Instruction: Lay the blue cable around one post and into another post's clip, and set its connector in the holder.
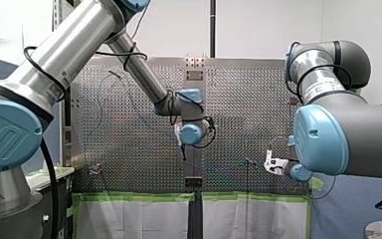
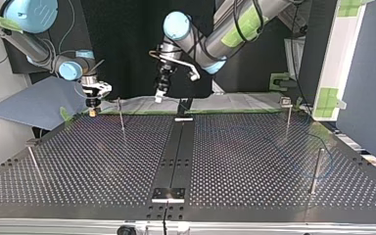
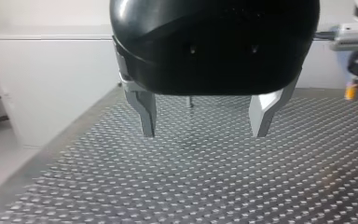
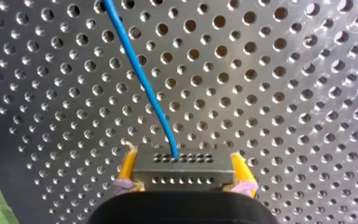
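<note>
Over perf. table (image 4: 284,95), boxy connector (image 4: 182,170), blue cable (image 4: 140,79)

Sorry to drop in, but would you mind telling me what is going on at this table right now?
My right claw is shut on the connector, with the blue cable running out ahead of it over the table. My left claw hangs open and empty above the table. The connector has not yet been set down.

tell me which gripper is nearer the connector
Right: my right gripper holds the connector between its pads; my left gripper hangs open above the table, apart from it.
</note>
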